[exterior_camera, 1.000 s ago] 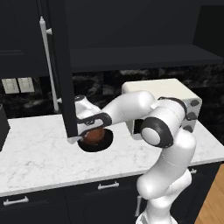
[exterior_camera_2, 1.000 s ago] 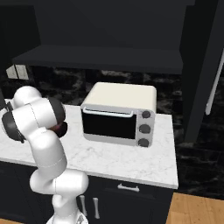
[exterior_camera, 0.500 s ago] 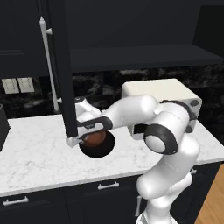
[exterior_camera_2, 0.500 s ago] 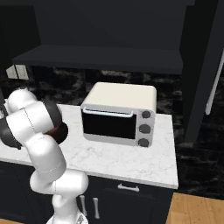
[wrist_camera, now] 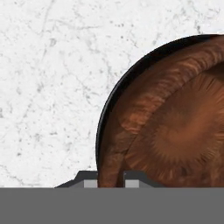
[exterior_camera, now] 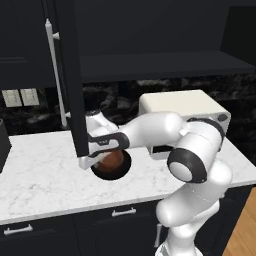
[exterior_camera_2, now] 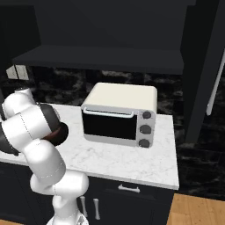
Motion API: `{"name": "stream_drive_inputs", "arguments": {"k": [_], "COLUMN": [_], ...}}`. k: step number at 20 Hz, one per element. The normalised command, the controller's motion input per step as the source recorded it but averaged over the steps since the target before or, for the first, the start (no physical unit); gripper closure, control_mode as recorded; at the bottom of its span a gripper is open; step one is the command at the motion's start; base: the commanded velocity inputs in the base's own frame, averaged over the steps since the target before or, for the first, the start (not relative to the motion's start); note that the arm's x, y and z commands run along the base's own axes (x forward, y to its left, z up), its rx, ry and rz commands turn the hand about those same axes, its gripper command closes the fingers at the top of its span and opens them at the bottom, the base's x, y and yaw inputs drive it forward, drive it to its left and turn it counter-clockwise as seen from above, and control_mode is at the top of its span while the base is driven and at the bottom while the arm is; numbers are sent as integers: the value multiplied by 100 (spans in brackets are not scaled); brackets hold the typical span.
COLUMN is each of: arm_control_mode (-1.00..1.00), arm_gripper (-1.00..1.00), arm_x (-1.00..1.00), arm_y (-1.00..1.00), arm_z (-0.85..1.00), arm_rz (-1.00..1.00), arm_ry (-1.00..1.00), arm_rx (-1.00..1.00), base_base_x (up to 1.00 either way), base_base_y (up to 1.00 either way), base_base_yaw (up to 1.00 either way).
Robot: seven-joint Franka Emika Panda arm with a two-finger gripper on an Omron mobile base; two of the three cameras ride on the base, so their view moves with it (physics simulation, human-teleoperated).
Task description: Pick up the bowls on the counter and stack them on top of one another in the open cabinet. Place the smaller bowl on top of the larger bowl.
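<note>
At the bottom of the hand view the tool point(wrist_camera: 110, 178) shows two dark fingertips point(wrist_camera: 90, 179) standing one on each side of the near rim of the smaller bowl point(wrist_camera: 175, 127), so it is gripping that rim; the tips are mostly cut off by the frame's lower edge. The reddish-brown bowl fills the right half of that view, and a thin black arc of the larger bowl point(wrist_camera: 114, 94) edges it on the left, its rest hidden beneath. White marble desk point(wrist_camera: 48, 87) covers the left and top. In the left base view the brown bowl point(exterior_camera: 112, 159) sits within the black bowl point(exterior_camera: 116, 172) at centre-left on the desk point(exterior_camera: 45, 185), partly hidden by the arm and the open cabinet door point(exterior_camera: 70, 75), whose lower corner covers the tool. Behind, at right, the toaster oven point(exterior_camera: 182, 105) is half covered by the arm. In the right base view, the arm blocks most of the bowls at left.
</note>
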Motion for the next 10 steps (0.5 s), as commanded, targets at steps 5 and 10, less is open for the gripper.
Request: {"name": "stream_drive_inputs", "arguments": {"k": [5, 10], "arm_control_mode": [-100, -100], "arm_gripper": [100, 100], "arm_x": [0, 0], "arm_y": [0, -5], "arm_z": [0, 0], "arm_rz": [0, -2], "arm_ry": [20, -2], "arm_rx": [0, 0], "base_base_x": [0, 0], "base_base_y": [0, 0], "base_base_yaw": [0, 0]}}
